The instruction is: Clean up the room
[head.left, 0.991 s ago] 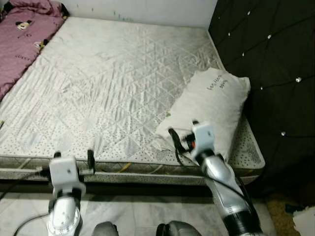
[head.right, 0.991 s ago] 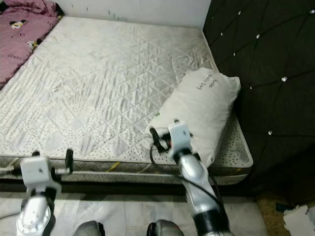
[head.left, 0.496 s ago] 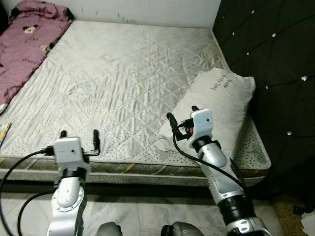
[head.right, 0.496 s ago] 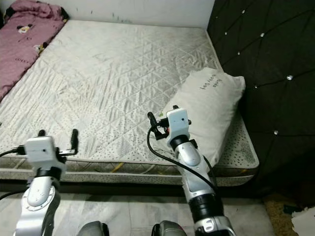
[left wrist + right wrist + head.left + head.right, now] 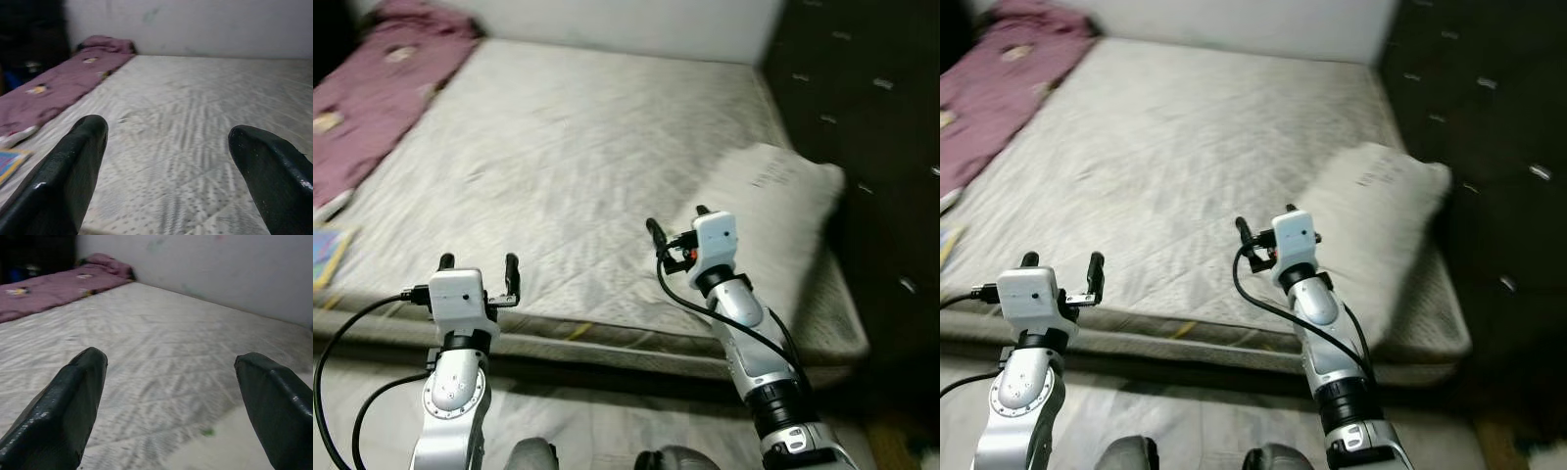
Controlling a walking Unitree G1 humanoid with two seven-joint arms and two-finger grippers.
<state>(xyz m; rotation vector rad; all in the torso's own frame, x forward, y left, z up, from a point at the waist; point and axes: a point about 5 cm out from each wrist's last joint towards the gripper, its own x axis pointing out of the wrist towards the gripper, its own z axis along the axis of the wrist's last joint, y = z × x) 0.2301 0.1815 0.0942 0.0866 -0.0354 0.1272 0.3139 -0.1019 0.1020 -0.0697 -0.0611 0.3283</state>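
Head views blurred: bare quilted mattress (image 5: 558, 166) ahead, white pillow (image 5: 773, 215) lying on it at 2 o'clock beside the dark tufted headboard (image 5: 871, 127), purple blanket (image 5: 382, 108) bunched along the edge at 10 o'clock, something blue and colourful (image 5: 328, 259) at 9 o'clock by the mattress edge, too blurred to identify. Left hand (image 5: 478, 264) raised over the near mattress edge at 7 o'clock, fingers (image 5: 73, 161) spread apart, nothing held. Right hand (image 5: 677, 221) held above the mattress just beside the pillow's near-left edge, fingers (image 5: 73, 396) also spread apart and empty.
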